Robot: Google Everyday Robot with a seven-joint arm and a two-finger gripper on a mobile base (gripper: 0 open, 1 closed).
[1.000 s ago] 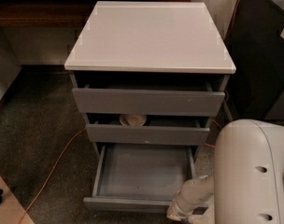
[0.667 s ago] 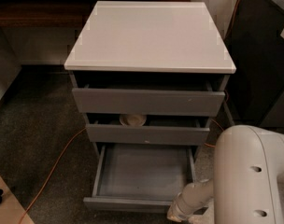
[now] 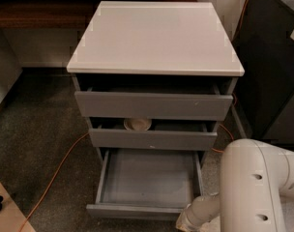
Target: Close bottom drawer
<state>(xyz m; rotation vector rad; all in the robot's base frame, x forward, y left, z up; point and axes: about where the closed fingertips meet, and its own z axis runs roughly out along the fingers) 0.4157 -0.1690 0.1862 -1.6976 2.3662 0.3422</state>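
Down at the bottom edge of your view, the claw (image 3: 186, 224) sat just beside the front right corner of the bottom drawer (image 3: 147, 180), at the tip of a pale tapered wrist (image 3: 206, 209). Most of it was cut off by the frame, so you could not tell whether it was wide or narrow, nor whether it touched the drawer front. Behind the wrist, the arm's bulky white housing (image 3: 260, 187) filled the lower right corner.

The bottom drawer stood pulled well out of the grey cabinet, its smooth floor and thin side walls in plain sight and its flat front close to the lower edge of the view. Above it, the middle drawer (image 3: 153, 140) was open by a smaller amount, and a pale round bowl (image 3: 137, 124) showed inside, behind its front. The top drawer (image 3: 153, 105), the tallest, was out only a little and carried a small pale chip towards its right side. A white cabinet top (image 3: 154, 37) capped the stack.

On the speckled grey carpet (image 3: 40, 129) to the left, an orange cable (image 3: 55, 173) ran diagonally towards the cabinet's base. A dark cabinet (image 3: 272, 62) stood close on the right.
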